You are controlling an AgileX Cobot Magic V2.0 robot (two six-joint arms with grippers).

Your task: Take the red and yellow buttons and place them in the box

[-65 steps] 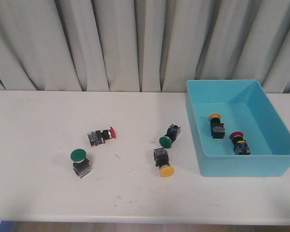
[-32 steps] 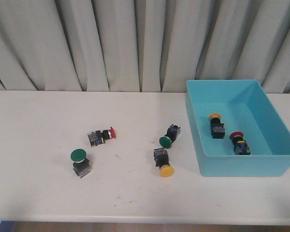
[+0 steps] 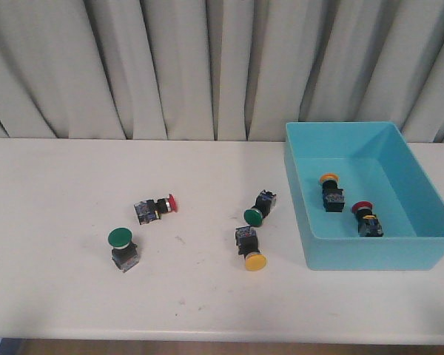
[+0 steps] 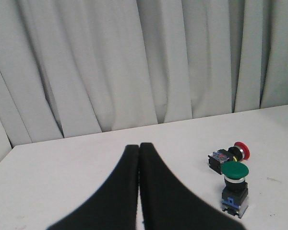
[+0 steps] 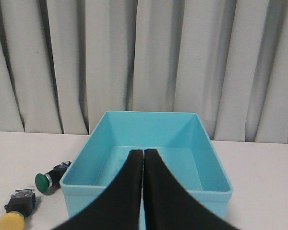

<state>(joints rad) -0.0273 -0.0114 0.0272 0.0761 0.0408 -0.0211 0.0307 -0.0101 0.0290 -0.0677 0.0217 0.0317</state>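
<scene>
While neither arm shows in the front view, each wrist camera looks past its own pincer: the left pincer (image 4: 139,146) has its black fingers pressed together with nothing between them, and the right pincer (image 5: 143,152) is likewise closed and empty. On the white tabletop (image 3: 52,192) a red button (image 3: 157,208) lies on its side toward the left, its cap pointing toward the box. Just in front of it and a little further left, a green button (image 3: 123,248) stands upright on its black body. Nearer the middle, a second green button (image 3: 260,208) lies tipped over, and just in front of it a yellow button (image 3: 250,249) lies with its cap toward the near edge; the two sit close together but I cannot tell whether they touch. The turquoise box (image 3: 340,251) stands on the right side of the tabletop, close beside that pair. Inside it a yellow-capped button (image 3: 331,191) rests near the left wall, and a red-capped button (image 3: 367,219) lies to its right, closer to the front wall, the two apart from each other. Pale pleated curtains (image 3: 170,66) hang behind the tabletop.
</scene>
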